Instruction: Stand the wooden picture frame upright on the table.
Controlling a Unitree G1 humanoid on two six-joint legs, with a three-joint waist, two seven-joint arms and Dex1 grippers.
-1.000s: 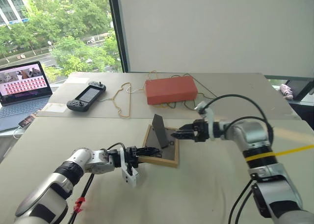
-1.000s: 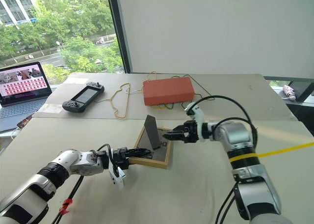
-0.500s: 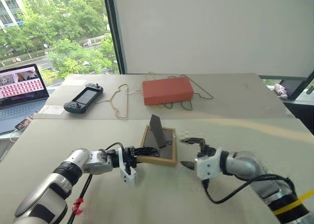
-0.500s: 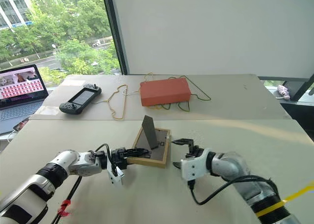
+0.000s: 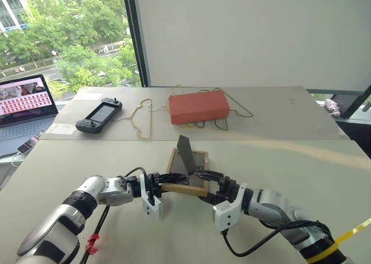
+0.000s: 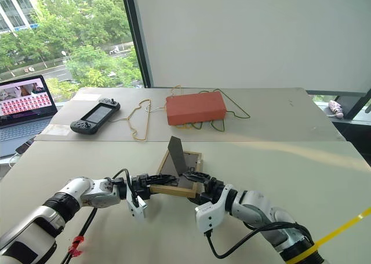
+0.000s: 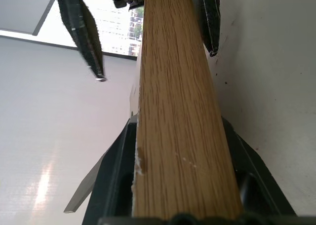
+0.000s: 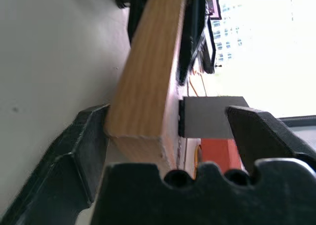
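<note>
1. On the table (image 5: 272,160), near its middle, we see the wooden picture frame (image 5: 186,177) lying back-up, stand raised.
2. The left gripper (image 5: 165,186) stays clamped on its near-left corner.
3. The right gripper (image 5: 207,186), earlier beside the frame, now straddles its near-right corner, one finger (image 8: 89,146) touching wood, the other apart.

A tall window (image 5: 64,38) with a dark frame was seen on the left, green trees and daylight showing through it. A plain off-white wall (image 5: 249,35) was seen behind the beige bench (image 5: 278,110).
</note>
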